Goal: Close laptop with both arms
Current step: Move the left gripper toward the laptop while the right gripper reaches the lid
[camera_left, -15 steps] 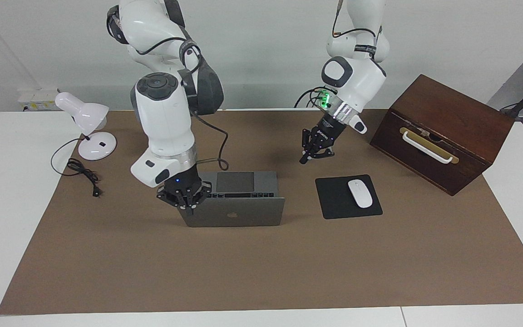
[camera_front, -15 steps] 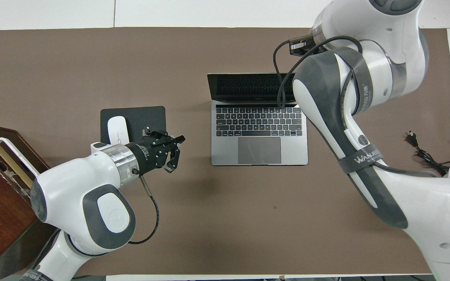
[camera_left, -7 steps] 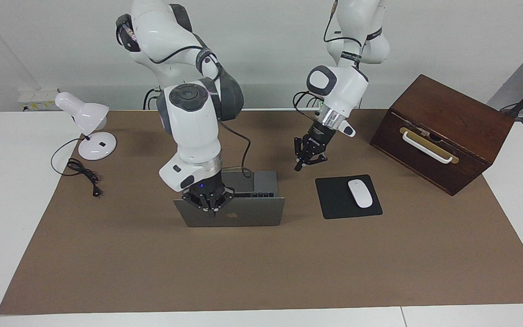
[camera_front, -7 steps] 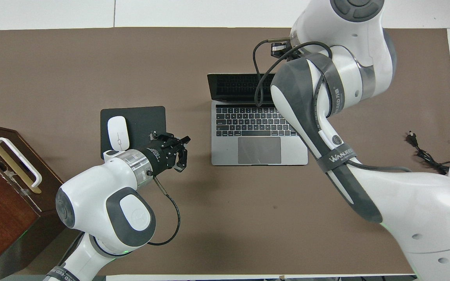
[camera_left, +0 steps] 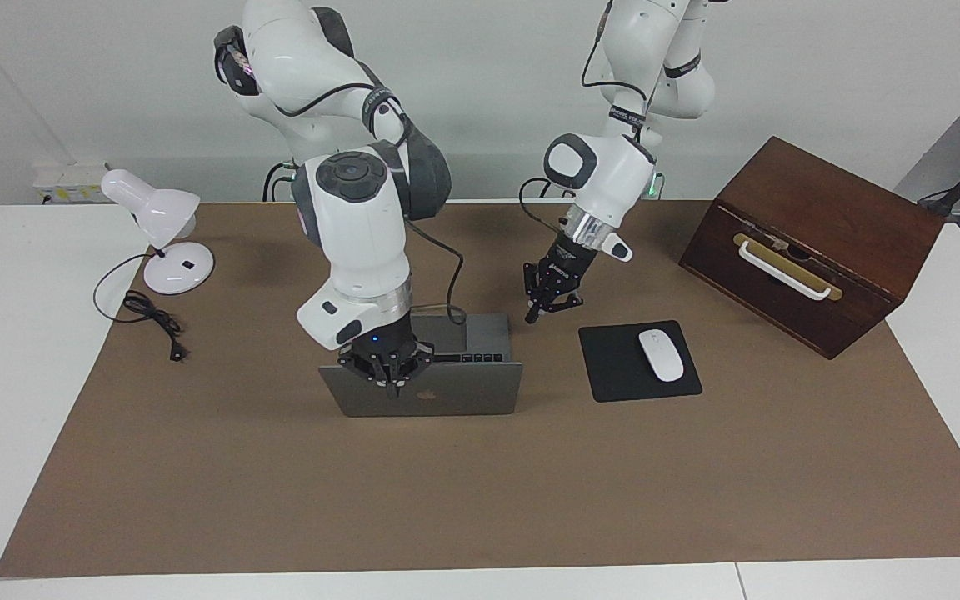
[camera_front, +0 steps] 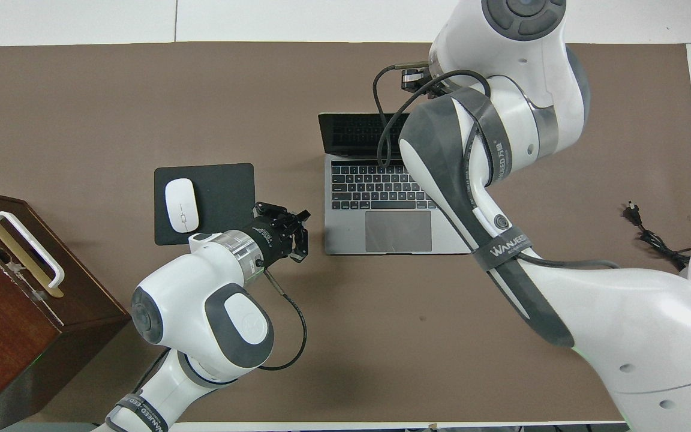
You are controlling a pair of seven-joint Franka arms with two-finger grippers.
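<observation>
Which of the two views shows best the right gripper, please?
The facing view. There the right gripper appears whole, at the top edge of the laptop lid. In the overhead view the right arm's own links cover most of it; the laptop's screen, keyboard and trackpad appear.

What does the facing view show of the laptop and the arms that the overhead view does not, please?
Only the facing view shows the right pincer at the laptop's lid by the logo, and the white lamp. Only the overhead view shows the dark screen. Both show the left pincer over the mat beside the laptop, plus the mouse and wooden box.
</observation>
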